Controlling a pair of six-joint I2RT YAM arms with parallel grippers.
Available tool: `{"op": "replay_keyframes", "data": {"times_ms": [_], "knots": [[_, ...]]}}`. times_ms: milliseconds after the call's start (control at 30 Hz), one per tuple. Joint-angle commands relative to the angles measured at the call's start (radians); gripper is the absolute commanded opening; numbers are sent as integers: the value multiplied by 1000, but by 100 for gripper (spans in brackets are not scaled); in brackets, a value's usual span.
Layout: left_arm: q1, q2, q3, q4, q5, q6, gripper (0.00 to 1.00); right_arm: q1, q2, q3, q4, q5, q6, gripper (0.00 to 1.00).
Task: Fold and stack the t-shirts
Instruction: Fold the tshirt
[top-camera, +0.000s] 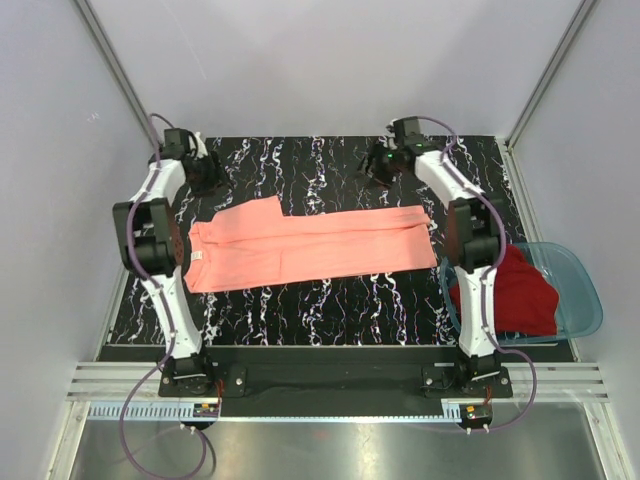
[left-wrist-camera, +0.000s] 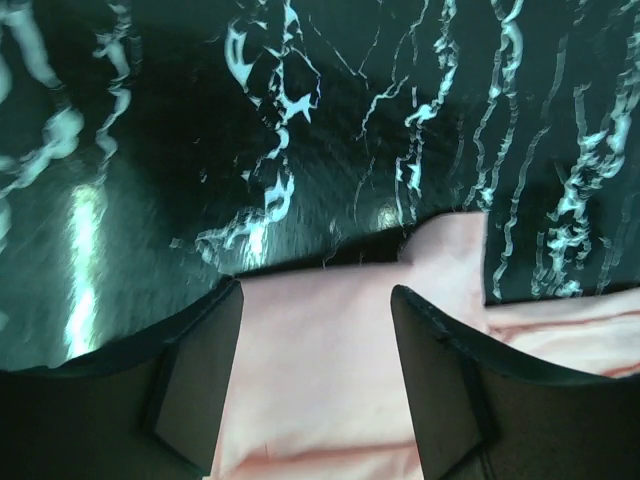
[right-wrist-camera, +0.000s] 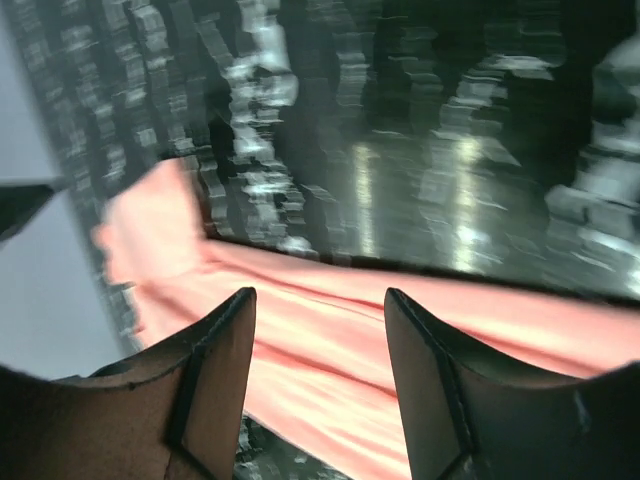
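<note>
Salmon-pink t-shirt (top-camera: 310, 248), flat in a long strip across the middle of the black marbled mat (top-camera: 320, 165); dark red t-shirt (top-camera: 525, 290) in a blue basin (top-camera: 590, 300) off the mat's near right corner; left gripper (top-camera: 205, 170) and right gripper (top-camera: 385, 165), both spread and empty, over the mat's far side.

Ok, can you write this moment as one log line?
left gripper open | right gripper open | pink t-shirt on table | red t-shirt in basin
</note>
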Motion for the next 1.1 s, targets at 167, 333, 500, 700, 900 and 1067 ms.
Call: {"op": "replay_keyframes", "data": {"times_ms": [167,333,500,700,900,1067], "knots": [[-69,188,196,-43,70,64,66,74,224,178,185,-254,330,61],[-76,241,225,-109,101,61,67,119,281,177,294,-295,465,60],[-76,225,188,-80,138,55,57,151,373,282,244,-315,471,60],[-80,214,187,-113,171,76,37,160,358,239,244,-324,462,60],[-81,145,98,-60,182,67,55,167,318,217,193,-341,390,60],[-96,146,105,-77,196,81,61,179,301,197,179,-358,374,59]]}}
